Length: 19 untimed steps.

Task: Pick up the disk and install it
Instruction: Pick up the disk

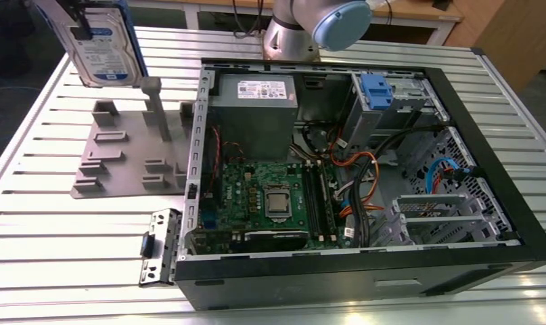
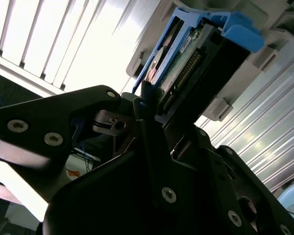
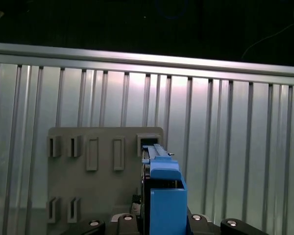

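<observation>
The disk (image 1: 105,42), a silver drive with a white-and-blue label in a blue caddy, hangs upright in the air at the exterior view's upper left, above the grey holder plate (image 1: 119,162). In the second wrist view my gripper (image 2: 146,104) is shut on the disk's (image 2: 186,63) edge, its black fingers (image 2: 137,105) pressed on the drive. From the first wrist view the disk's blue caddy (image 3: 162,193) stands edge-on in my gripper (image 3: 159,223), over the holder plate (image 3: 98,166).
An open computer case (image 1: 489,183) lies on the slatted metal table (image 1: 56,223), holding a grey power supply (image 1: 253,101), a green motherboard (image 1: 264,196) and a drive bay with a blue caddy (image 1: 374,88). A loose bracket (image 1: 160,247) lies beside the case. The arm's base (image 1: 296,37) stands behind.
</observation>
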Each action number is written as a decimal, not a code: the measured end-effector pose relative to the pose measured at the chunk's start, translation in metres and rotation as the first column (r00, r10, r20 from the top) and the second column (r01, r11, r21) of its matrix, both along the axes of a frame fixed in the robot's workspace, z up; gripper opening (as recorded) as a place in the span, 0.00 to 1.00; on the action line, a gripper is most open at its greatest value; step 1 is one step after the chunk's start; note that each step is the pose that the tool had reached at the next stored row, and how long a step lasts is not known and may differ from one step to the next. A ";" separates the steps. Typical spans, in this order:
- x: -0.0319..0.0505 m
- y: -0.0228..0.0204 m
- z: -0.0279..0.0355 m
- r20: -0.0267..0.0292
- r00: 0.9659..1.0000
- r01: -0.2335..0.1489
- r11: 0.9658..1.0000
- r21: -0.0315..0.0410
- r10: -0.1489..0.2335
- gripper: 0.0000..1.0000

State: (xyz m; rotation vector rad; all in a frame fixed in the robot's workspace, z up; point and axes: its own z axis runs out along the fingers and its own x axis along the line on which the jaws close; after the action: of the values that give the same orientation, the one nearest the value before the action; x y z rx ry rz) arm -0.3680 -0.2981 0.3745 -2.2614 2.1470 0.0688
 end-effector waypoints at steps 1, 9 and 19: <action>0.0000 0.0000 0.0012 0.000 1.000 0.000 1.000 0.000 0.000 0.36; 0.0000 0.0000 0.0173 0.000 1.000 0.000 1.000 0.000 0.000 0.36; 0.0000 0.0000 0.0338 0.000 1.000 0.000 1.000 0.000 0.000 0.36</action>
State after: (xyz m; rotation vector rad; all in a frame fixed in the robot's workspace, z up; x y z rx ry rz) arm -0.3680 -0.2981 0.4083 -2.2612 2.1470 0.0688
